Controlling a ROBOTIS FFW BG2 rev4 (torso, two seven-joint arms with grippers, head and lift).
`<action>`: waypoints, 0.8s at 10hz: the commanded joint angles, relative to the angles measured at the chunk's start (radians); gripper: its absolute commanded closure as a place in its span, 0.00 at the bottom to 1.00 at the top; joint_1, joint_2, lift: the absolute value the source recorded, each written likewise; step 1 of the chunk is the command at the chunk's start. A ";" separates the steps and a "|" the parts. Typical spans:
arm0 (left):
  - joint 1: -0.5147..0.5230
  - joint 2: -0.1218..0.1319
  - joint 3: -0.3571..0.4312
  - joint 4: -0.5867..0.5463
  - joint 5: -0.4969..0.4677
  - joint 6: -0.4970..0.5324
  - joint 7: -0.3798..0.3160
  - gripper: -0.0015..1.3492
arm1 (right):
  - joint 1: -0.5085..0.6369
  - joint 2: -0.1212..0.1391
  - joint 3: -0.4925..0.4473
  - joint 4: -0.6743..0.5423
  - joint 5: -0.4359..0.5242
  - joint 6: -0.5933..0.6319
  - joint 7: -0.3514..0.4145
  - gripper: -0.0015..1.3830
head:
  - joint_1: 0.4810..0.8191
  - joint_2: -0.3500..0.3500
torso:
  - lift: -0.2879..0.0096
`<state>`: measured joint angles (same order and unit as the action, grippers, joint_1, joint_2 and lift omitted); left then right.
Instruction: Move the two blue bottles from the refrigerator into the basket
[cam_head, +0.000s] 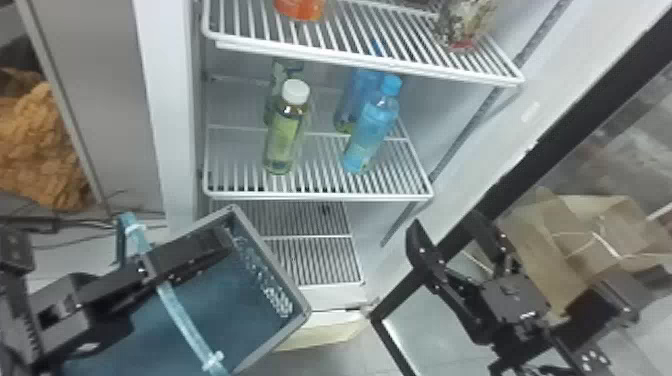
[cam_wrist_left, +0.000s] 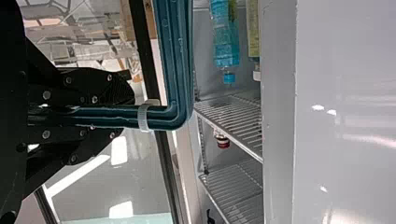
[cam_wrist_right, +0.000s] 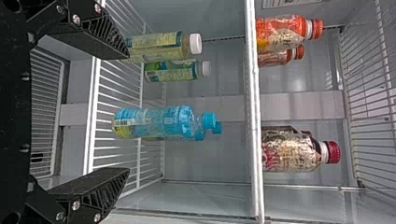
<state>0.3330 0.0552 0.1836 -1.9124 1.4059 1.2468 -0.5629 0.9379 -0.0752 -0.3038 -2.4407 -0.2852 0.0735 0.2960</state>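
My left gripper (cam_head: 220, 239) is at the blue basket (cam_head: 287, 272), lower left. In the left wrist view the left gripper (cam_wrist_left: 128, 114) is shut on the handle of the basket (cam_wrist_left: 173, 70). The front blue bottle (cam_head: 371, 135) stands upright at the right of the refrigerator's middle shelf, with the rear blue bottle (cam_head: 356, 97) close behind it. My right gripper (cam_head: 444, 227) is outside, below and right of that shelf. In the right wrist view the right gripper (cam_wrist_right: 128, 112) is open, with the front blue bottle (cam_wrist_right: 159, 122) beyond its fingers; it partly hides the rear blue bottle (cam_wrist_right: 216, 127).
A green-yellow bottle (cam_head: 285, 132) stands left of the blue ones, another behind it. The upper shelf (cam_head: 350, 55) carries orange and dark-patterned bottles. The open door's black frame (cam_head: 505, 185) slants along the right. A brown paper bag (cam_head: 555, 240) is behind the right arm.
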 joint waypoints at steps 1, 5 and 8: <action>0.001 0.000 0.000 0.002 0.000 0.000 0.000 0.88 | 0.000 0.000 0.001 0.005 0.000 0.000 0.000 0.15 | 0.63 0.00 | 0.24; 0.001 0.000 0.000 0.002 0.000 0.000 0.000 0.88 | -0.003 0.000 0.001 0.007 -0.002 0.000 0.000 0.15 | 0.63 0.00 | 0.24; 0.001 0.000 0.002 0.002 0.002 0.000 0.000 0.88 | -0.037 -0.002 0.003 0.042 0.004 0.000 0.000 0.15 | 0.63 0.00 | 0.24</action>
<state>0.3337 0.0552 0.1853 -1.9107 1.4065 1.2468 -0.5629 0.9128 -0.0760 -0.3020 -2.4093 -0.2834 0.0727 0.2950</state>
